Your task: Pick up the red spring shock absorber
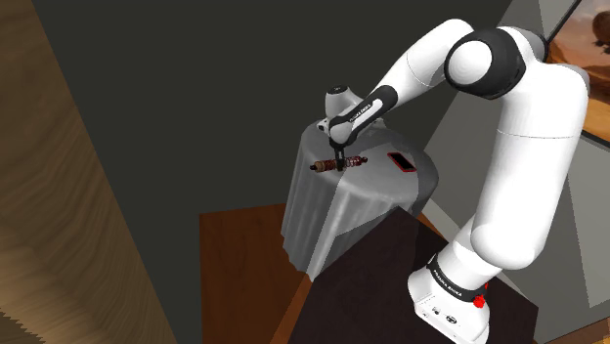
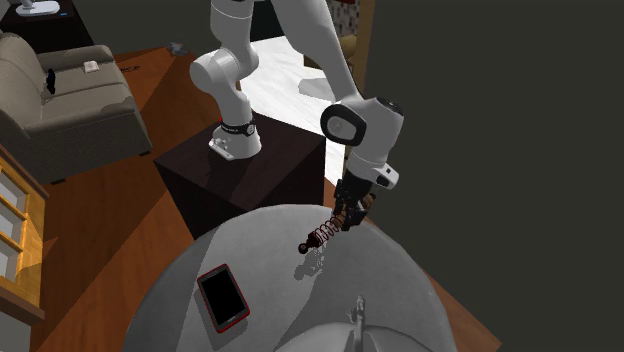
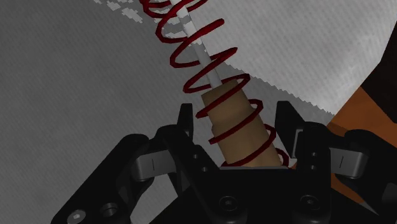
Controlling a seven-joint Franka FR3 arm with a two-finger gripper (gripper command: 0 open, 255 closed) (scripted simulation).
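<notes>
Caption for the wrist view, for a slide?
Black two-finger gripper clasps the middle of the red-coiled, tan-bodied spring shock absorber above the grey round table.

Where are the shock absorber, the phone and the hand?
shock absorber [image 2: 321, 233], second exterior view, on its red spring.
phone [image 2: 222, 297], second exterior view, on its black screen.
hand [image 3: 235, 121], wrist view, midway between its fingertips.

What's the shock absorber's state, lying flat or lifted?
Lifted and tilted: shock absorber hangs from the gripper above the table, shadow apart beneath.
</notes>
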